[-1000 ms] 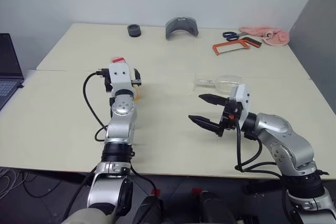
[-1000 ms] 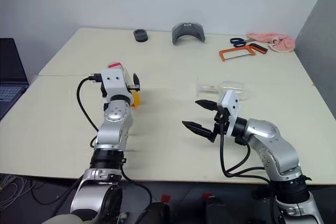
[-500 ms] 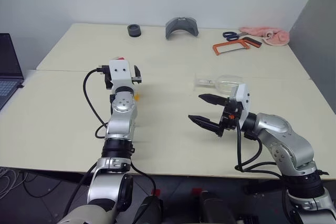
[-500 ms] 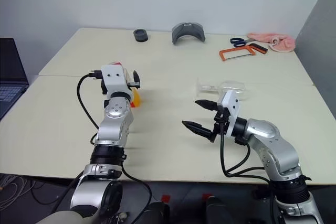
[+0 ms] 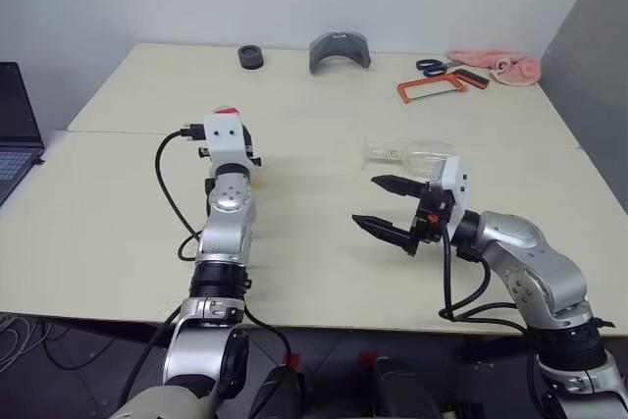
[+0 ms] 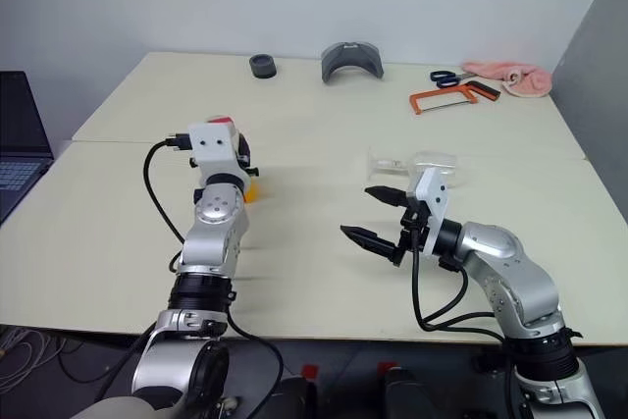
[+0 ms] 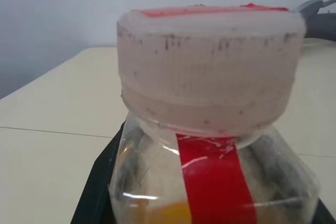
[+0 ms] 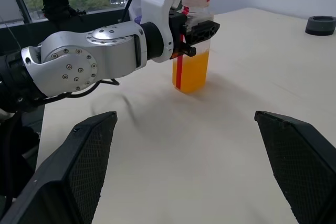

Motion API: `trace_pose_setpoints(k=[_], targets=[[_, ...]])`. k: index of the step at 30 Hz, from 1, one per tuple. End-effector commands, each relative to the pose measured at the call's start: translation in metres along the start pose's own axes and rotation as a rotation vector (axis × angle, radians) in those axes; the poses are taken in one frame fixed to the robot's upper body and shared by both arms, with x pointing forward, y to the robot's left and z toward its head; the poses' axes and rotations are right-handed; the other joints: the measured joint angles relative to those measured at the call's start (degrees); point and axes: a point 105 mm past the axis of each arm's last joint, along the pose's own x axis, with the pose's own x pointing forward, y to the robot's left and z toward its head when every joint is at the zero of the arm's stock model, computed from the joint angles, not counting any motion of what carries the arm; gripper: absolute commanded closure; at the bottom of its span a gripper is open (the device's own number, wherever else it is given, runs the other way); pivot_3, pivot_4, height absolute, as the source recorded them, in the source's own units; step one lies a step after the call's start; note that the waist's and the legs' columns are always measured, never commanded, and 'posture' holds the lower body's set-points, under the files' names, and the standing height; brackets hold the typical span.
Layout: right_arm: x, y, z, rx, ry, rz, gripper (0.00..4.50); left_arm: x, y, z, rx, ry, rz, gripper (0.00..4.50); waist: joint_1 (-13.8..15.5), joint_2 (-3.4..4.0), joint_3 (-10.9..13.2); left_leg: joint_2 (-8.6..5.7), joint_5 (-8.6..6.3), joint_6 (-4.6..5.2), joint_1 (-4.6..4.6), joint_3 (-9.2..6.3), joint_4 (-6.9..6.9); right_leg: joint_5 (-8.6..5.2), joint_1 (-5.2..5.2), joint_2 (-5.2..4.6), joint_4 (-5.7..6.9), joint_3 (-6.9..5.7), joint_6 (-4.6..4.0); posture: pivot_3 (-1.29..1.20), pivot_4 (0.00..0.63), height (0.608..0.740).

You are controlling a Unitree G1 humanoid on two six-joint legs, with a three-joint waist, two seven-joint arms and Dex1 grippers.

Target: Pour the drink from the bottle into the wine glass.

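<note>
From the head views, the left gripper point(image 5: 247, 154) had its fingers closed on the bottle point(image 6: 238, 159), which stood upright on the table point(image 5: 314, 242). The wine glass point(image 5: 417, 153) lay on its side just beyond the right gripper point(image 5: 388, 208), whose fingers were spread and empty. The left wrist view showed the cap point(image 7: 210, 66) on. In the right wrist view the drink point(image 8: 190, 72) sat unpoured. Judged: gripping done; uncapping, righting the glass and pouring remained.

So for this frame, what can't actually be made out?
- Bottle base: cut off by the left wrist view's lower edge; in the head views the left gripper covers most of it.
- Wine glass: lies on its side, its bowl partly behind the right gripper; whether it holds anything cannot be told.
</note>
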Motion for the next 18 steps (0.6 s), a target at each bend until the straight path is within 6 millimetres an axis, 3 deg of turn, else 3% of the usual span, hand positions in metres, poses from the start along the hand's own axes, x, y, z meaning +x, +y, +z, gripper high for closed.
trace_pose_setpoints(k=[1,9,18], targets=[[0.0,0.0,0.013,-0.036,-0.046,-0.001,0.0,-0.005,-0.001,0.017,-0.047,-0.071,-0.038,2.71,0.0,0.0,0.0,0.0,0.0,0.0,0.0,0.0,0.0,0.0,0.0,0.0,0.0,0.0,0.0,0.0,0.15,0.74],[-0.001,0.002,0.016,-0.063,-0.064,-0.022,0.0,-0.023,-0.017,0.021,-0.138,-0.119,-0.291,2.71,0.0,0.0,0.0,0.01,0.01,-0.02,0.0,-0.02,0.0,0.0,0.0,-0.04,0.0,-0.01,0.0,0.0,0.15,0.74],[-0.012,0.001,0.008,-0.084,-0.074,-0.148,0.0,-0.058,-0.073,0.031,-0.192,-0.132,-0.911,2.71,0.0,0.0,0.0,-0.01,0.04,-0.06,-0.03,0.02,0.02,0.0,0.0,0.0,-0.01,-0.02,0.0,0.0,0.15,0.74]])
